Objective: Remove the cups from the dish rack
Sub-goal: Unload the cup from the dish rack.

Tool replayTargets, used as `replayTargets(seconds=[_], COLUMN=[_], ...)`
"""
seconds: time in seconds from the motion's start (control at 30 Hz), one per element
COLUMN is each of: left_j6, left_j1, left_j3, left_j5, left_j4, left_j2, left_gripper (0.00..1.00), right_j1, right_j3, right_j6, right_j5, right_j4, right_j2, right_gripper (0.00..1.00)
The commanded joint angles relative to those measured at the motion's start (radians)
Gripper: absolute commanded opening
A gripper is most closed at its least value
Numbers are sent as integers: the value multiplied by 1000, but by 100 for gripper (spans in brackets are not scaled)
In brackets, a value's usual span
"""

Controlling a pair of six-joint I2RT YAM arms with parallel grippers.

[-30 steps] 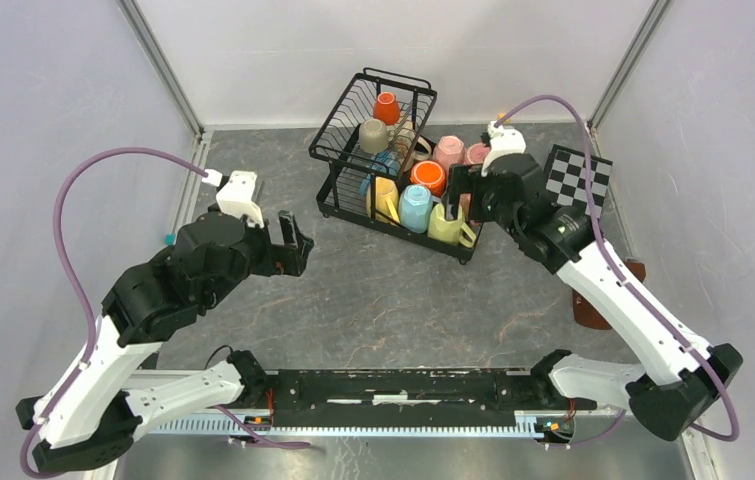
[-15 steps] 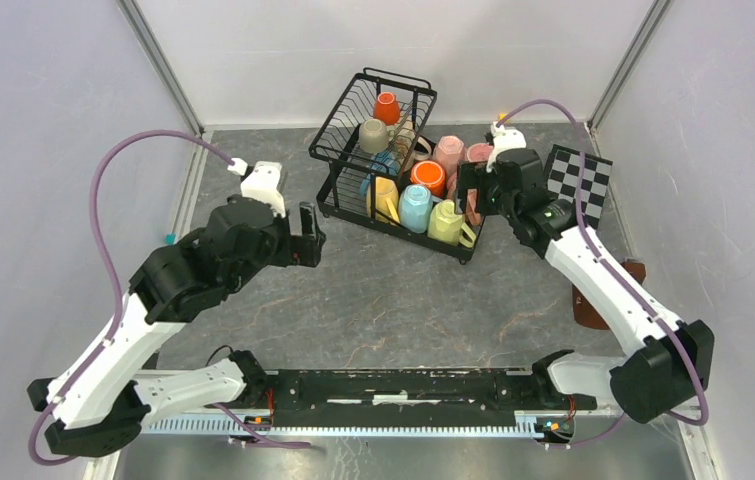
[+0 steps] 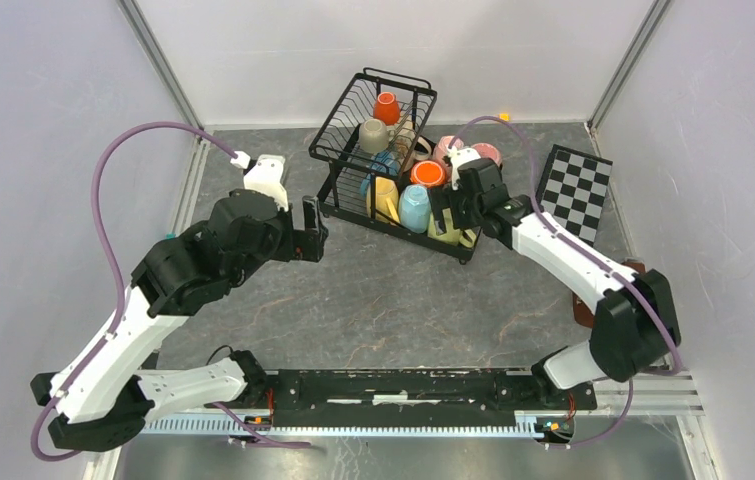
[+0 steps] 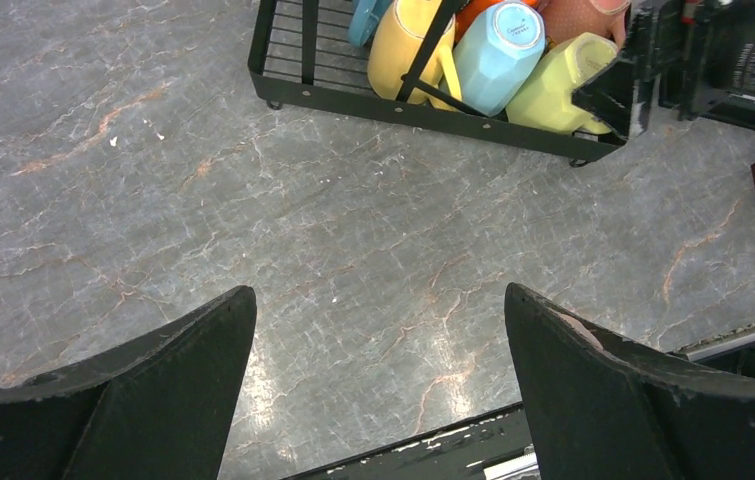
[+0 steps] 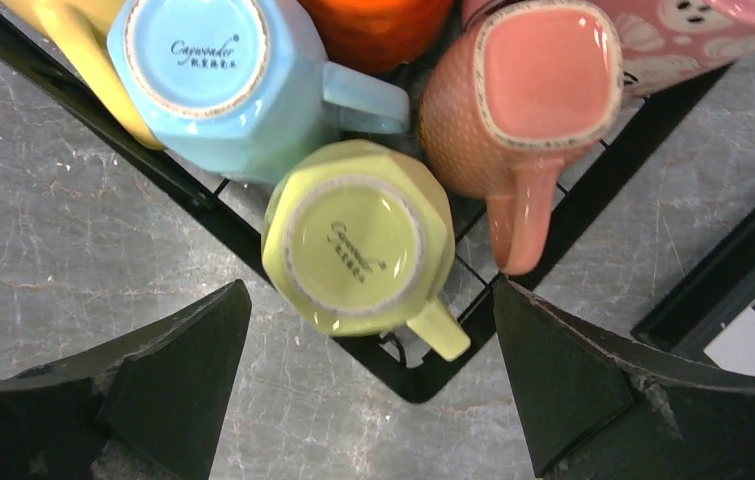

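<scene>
The right gripper [image 5: 368, 335], jaws spread wide, hangs over the lime cup [image 5: 358, 235] at the near corner of the dish rack [image 3: 348, 110], by the table's [image 3: 403, 300] far edge. I'd lower straight and straddle its body, missing the pink cup [image 5: 543, 90]. The left gripper [image 4: 378, 330] hovers spread and empty.

Bright even overhead light, soft shadows, sharp focus, mild floor glare.
</scene>
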Motion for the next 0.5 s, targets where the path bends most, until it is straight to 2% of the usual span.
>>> replayTargets(seconds=[0.0,0.47], left_j6=[-7,-48], left_j1=[-3,-3], left_j3=[48,34], left_j5=[-15,-19], left_j4=[-8,-2], left_j2=[4,-4], left_gripper=[100,100], right_j1=[9,48], right_j3=[91,140], right_j6=[-43,-59], right_j5=[27,57], right_j4=[26,16], right_j2=[61,176], right_gripper=[98,98])
